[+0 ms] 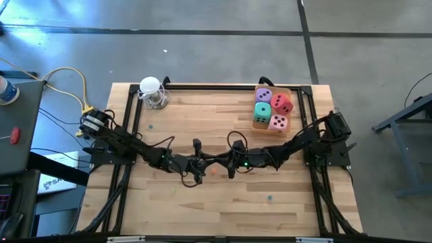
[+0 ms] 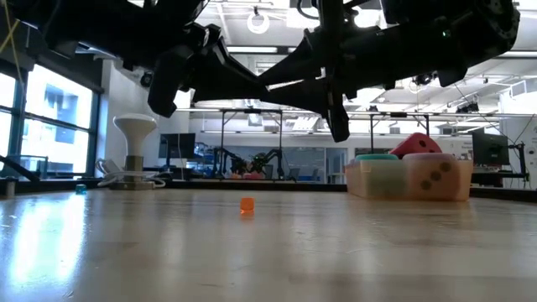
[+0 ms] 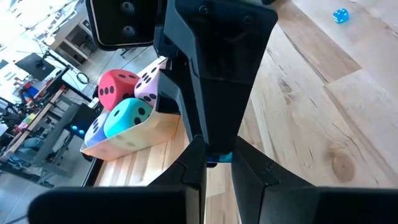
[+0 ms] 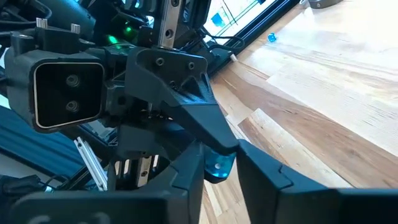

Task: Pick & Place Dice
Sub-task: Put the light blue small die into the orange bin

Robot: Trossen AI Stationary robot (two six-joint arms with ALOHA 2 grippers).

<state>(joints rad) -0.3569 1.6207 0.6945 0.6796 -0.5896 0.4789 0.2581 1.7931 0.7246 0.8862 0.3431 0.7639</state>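
Four dice sit together in a tan bin [image 1: 294, 94] at the table's far right: purple [image 1: 263, 94], red [image 1: 282, 102], mint green [image 1: 262, 112] and pink [image 1: 278, 123]. The left wrist view shows them too, with the red die [image 3: 118, 87] and mint die [image 3: 127, 117] on top. My left gripper [image 1: 197, 165] and right gripper [image 1: 233, 162] face each other above the table's middle, well away from the bin. In each wrist view the fingers stand a narrow gap apart, left gripper [image 3: 219, 171] and right gripper [image 4: 221, 183]. A small blue spot shows in each gap.
A white round-topped object [image 1: 152, 91] stands at the far left. Tiny dice lie scattered on the wood: an orange one [image 2: 246, 205] under the grippers and a blue one [image 1: 270, 198] nearer the front. A black frame rims the table [image 1: 202, 216]. Bare wood lies along the near side.
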